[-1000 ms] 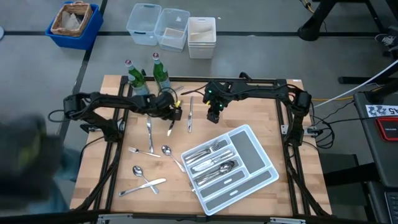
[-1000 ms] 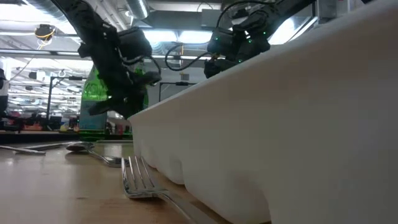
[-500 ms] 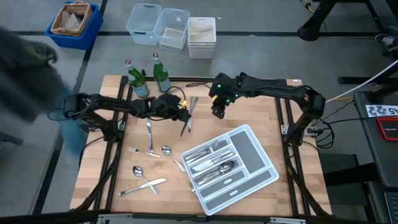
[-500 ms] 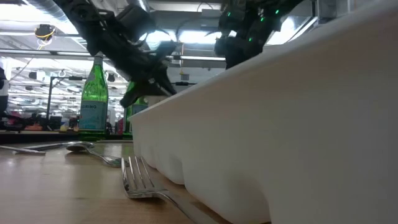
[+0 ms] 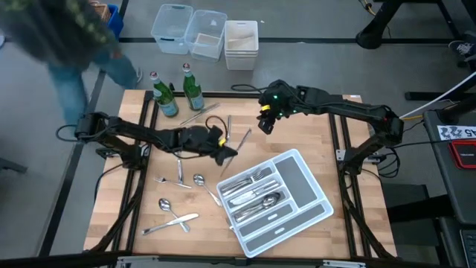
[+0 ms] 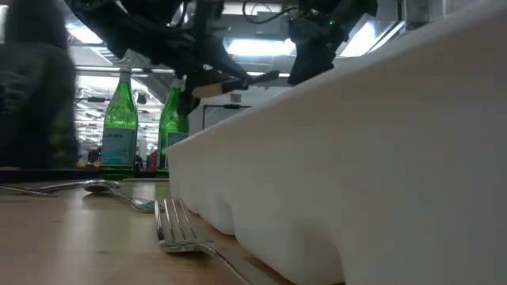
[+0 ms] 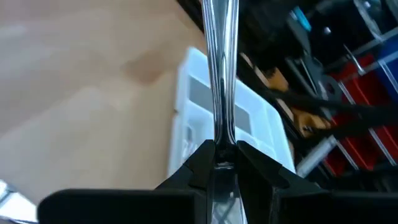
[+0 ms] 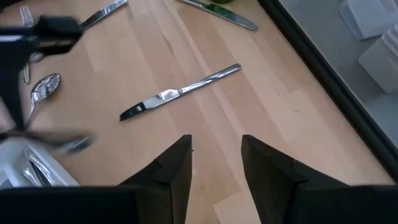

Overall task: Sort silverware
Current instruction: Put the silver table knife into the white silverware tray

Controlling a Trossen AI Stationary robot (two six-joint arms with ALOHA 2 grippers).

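Our left gripper (image 5: 223, 154) is clenched on a knife (image 5: 239, 141), held just beyond the tray's (image 5: 321, 211) far-left corner, its long axis pointing past the fingers over the tray. Our right gripper (image 5: 265, 123) hovers released farther back.

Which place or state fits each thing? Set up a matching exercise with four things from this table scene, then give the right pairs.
Things:
1. left gripper
2. right gripper
3. green bottles
4. white tray

Places or states:
A. standing upright at the table's far edge
B. open, holding nothing, above the table's far middle
C. shut on a piece of silverware
D. lying on the table, several pieces of cutlery in its compartments

Pairs: 1-C, 2-B, 3-A, 4-D
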